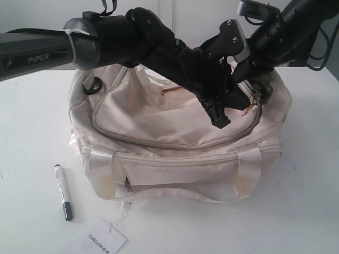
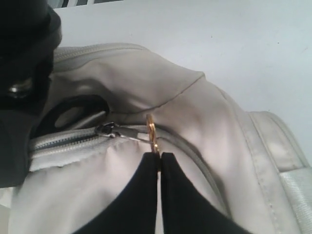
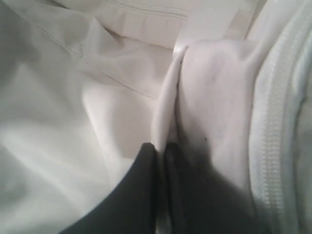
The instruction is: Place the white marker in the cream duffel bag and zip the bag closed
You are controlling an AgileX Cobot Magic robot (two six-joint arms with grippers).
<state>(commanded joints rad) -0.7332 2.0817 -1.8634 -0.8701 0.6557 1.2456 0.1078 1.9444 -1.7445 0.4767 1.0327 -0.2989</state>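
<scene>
- A paper tag (image 1: 100,242) printed "TONLION" lies at the front edge of the table (image 1: 296,211), with a thin string running from it toward the bag.
- The white marker (image 1: 63,191) lies flat near the front-left corner with its dark cap pointing to the front edge. It is outside the bag, just off the bag's front-left end and not touching it.
- The cream duffel bag (image 1: 175,159) sits in the middle of the table, its side pocket and satin handle facing the front edge.
- Both arms reach over the bag's far right part and cross there.
- The left gripper (image 2: 159,157) has its fingers pressed together on the gold ring pull (image 2: 151,130) of the top zipper, near a black D-ring (image 2: 68,114).
- The right gripper (image 3: 161,146) is pinched tight on a raised fold of the bag's cream fabric, beside a line of zipper teeth.
</scene>
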